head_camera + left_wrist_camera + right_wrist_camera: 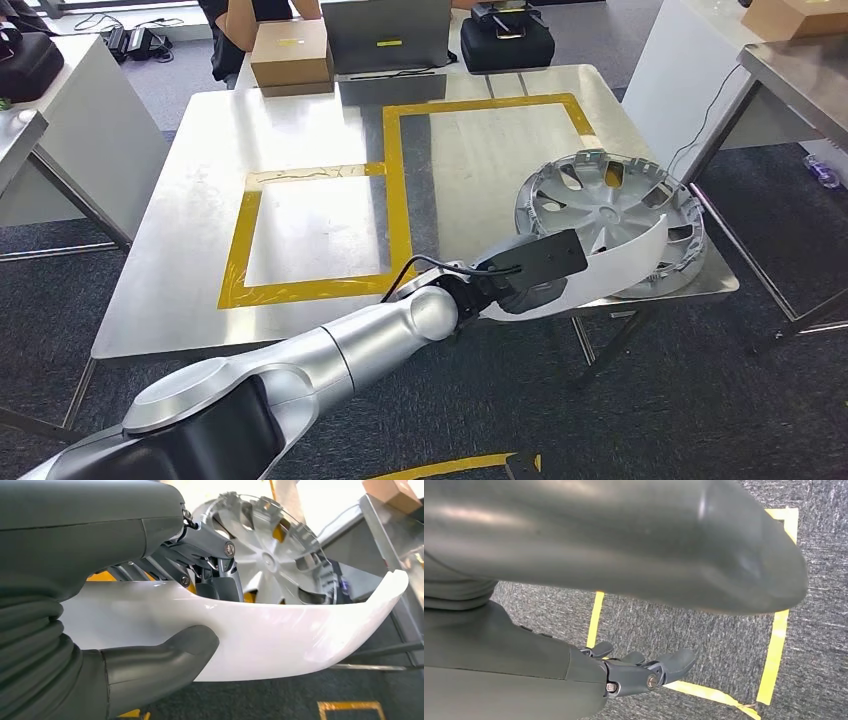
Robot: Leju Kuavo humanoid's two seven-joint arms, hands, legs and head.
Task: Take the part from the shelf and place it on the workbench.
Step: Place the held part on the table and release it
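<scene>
The robot's left hand (525, 272) grips a long, curved, glossy white plastic panel (628, 258), thumb (165, 660) beneath and dark fingers (210, 555) above. The panel is held at the near right corner of the shiny steel workbench (200, 230), seemingly against a silver slotted wheel cover (600, 195) lying there. The right hand (644, 672) hangs over grey carpet with yellow tape (776, 640), fingers loosely extended, holding nothing.

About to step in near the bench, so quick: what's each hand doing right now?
Left hand: holding the white curved part, thumb under, fingers over.
Right hand: holding nothing, fingers loosely apart, hanging over the carpet.
</scene>
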